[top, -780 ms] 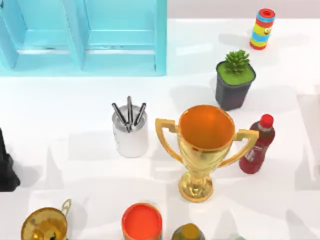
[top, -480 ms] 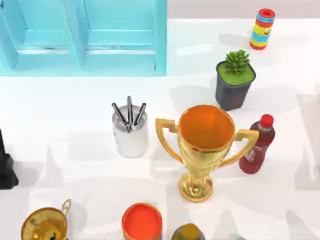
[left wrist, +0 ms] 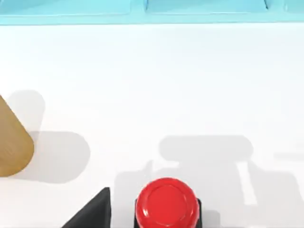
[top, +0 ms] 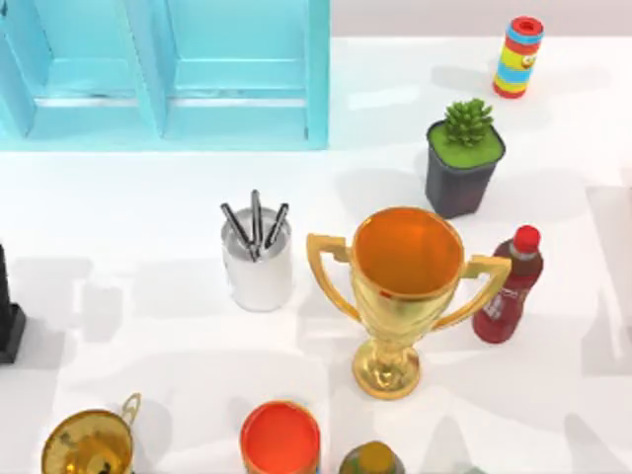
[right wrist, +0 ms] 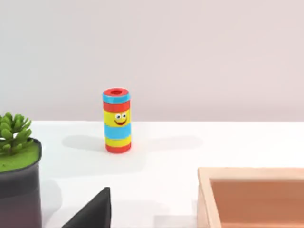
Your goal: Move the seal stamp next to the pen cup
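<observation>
The pen cup (top: 257, 265), a white-silver cylinder with three dark pens, stands left of the table's centre. The seal stamp (left wrist: 166, 205) shows its glossy red knob over a black base, close under the left wrist camera. A black finger (left wrist: 93, 213) of my open left gripper hangs just beside the knob, apart from it, with nothing held. My left arm (top: 9, 318) is a black shape at the far left edge of the top view, well left of the cup. A black finger (right wrist: 93, 213) of my open right gripper, holding nothing, hangs near the back right of the table.
A big gold trophy (top: 405, 296) stands right of the cup, with a red bottle (top: 509, 291) and a potted plant (top: 464, 168) beyond. A blue cabinet (top: 168, 74) fills the back left. An orange-red cylinder (top: 280, 439), a small trophy (top: 89, 444) and a wooden box (right wrist: 251, 197) are nearby.
My left arm has slid further left, so less of its black body shows at the top view's left edge. Nothing on the table has moved.
</observation>
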Robot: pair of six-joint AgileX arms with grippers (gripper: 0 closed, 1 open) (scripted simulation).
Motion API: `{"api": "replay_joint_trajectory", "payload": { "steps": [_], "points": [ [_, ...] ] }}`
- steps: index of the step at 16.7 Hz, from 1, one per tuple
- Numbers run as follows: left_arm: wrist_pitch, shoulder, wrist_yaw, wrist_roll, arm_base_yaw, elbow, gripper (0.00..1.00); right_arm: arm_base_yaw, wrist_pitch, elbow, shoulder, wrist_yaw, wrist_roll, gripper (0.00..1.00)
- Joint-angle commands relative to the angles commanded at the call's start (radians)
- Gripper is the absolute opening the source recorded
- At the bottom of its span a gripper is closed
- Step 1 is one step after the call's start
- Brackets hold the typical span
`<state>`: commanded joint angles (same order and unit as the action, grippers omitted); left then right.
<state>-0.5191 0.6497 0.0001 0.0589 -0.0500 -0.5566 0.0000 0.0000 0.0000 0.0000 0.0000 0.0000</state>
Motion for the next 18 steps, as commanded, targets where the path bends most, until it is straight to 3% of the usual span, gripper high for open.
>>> {"api": "replay_joint_trajectory", "payload": {
  "steps": [10,14,18],
  "points": [
    [-0.631,0.86,0.0,0.071,-0.06,-0.688,1.0,0.0,0.0,0.0,0.0,0.0,0.0,1.0],
    [-0.744,1.011,0.0,0.084,-0.071,-0.809,1.0,0.0,0.0,0.0,0.0,0.0,0.0,1.0],
    [-0.755,1.024,0.0,0.085,-0.073,-0.82,1.0,0.0,0.0,0.0,0.0,0.0,0.0,1.0]
  ]
}}
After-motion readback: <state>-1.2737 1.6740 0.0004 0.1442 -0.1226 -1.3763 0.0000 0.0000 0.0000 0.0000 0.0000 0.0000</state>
